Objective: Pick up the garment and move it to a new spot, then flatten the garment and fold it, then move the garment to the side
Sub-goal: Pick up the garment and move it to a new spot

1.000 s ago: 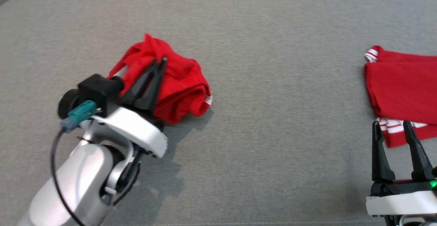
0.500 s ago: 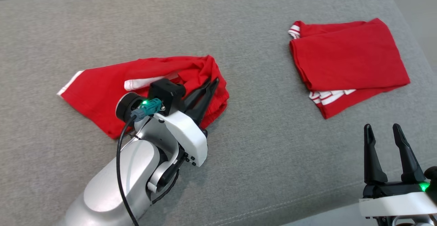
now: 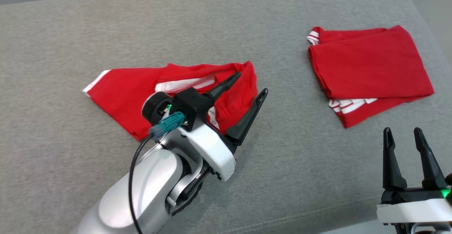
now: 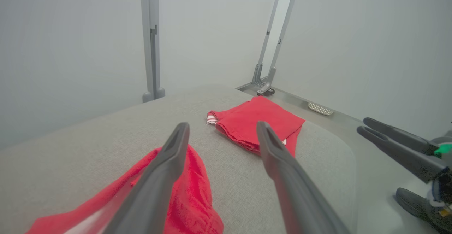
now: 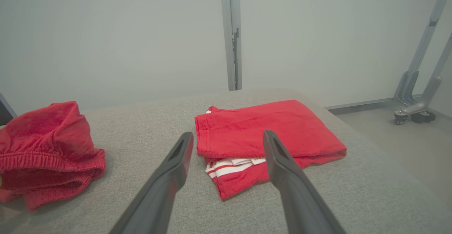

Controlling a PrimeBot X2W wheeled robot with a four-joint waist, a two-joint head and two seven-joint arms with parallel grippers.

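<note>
Above one end of the garment (image 3: 120,92) — left end effector (image 3: 251,83) spread

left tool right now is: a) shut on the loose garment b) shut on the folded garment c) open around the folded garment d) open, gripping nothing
d: the left tool has its fingers spread wide at the edge of the loose garment, which lies on the surface ungripped.
</note>
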